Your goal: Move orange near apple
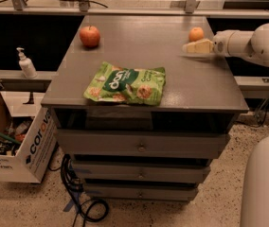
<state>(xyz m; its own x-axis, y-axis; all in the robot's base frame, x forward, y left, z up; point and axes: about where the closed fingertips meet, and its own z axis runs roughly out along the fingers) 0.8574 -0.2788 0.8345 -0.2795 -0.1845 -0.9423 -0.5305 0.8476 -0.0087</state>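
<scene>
The orange [196, 34] is a small round orange fruit at the far right of the grey cabinet top [172, 70]. The apple [90, 36], larger and red with yellowish patches, sits at the far left of the same top. My gripper [187, 48] reaches in from the right on a white arm [248, 41]. Its cream-coloured fingers point left just in front of the orange and a little below it in the view, close to it but apart from it. Nothing is in the gripper.
A green snack bag [127, 83] lies near the front middle of the top. A cardboard box [16, 141] stands on the floor at left, with a soap dispenser [26, 64] on a ledge behind. Cables [85, 200] lie under the drawers.
</scene>
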